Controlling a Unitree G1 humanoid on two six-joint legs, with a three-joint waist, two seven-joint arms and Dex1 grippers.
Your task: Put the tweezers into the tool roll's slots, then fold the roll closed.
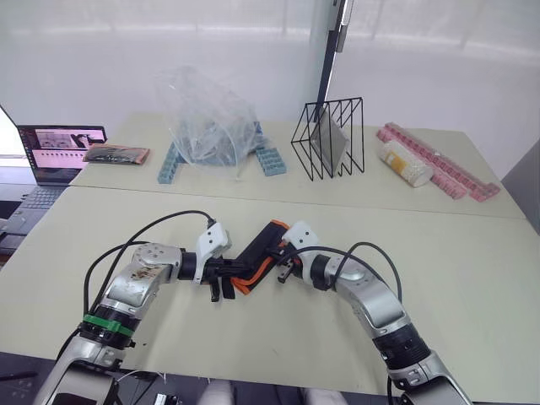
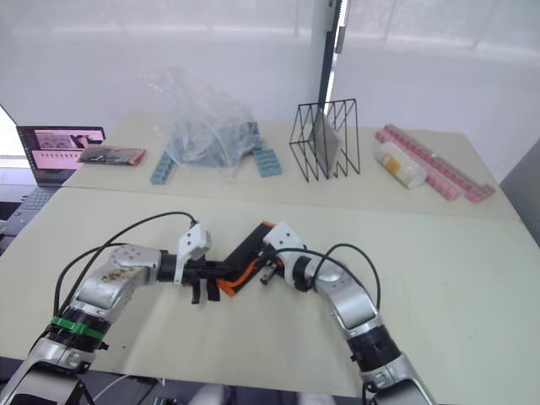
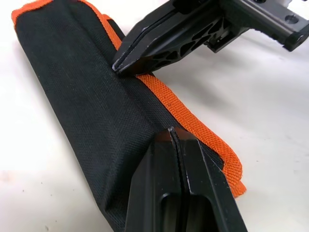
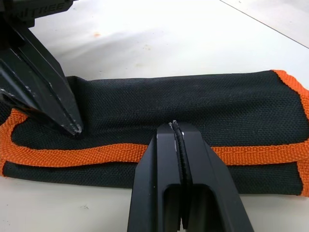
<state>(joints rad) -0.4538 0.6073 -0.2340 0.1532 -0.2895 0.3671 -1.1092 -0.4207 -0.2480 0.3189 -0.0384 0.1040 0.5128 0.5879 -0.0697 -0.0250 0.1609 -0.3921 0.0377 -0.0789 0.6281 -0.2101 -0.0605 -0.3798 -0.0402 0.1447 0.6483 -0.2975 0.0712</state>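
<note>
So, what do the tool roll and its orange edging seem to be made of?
The tool roll looks like a coarse woven synthetic fabric, matte black: its grainy weave shows clearly, and it folds softly. The orange edging seems to be woven tape or webbing, with visible ribbed threads, probably stitched along the border. Which fibre it is cannot be told.

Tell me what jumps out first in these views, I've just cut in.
First, the tool roll: black fabric with orange edging, folded shut on the near table. The left end effector and right end effector, both shut, press on it from either side. Behind, on the far table, stand a crumpled clear plastic bag and a black wire rack.
</note>
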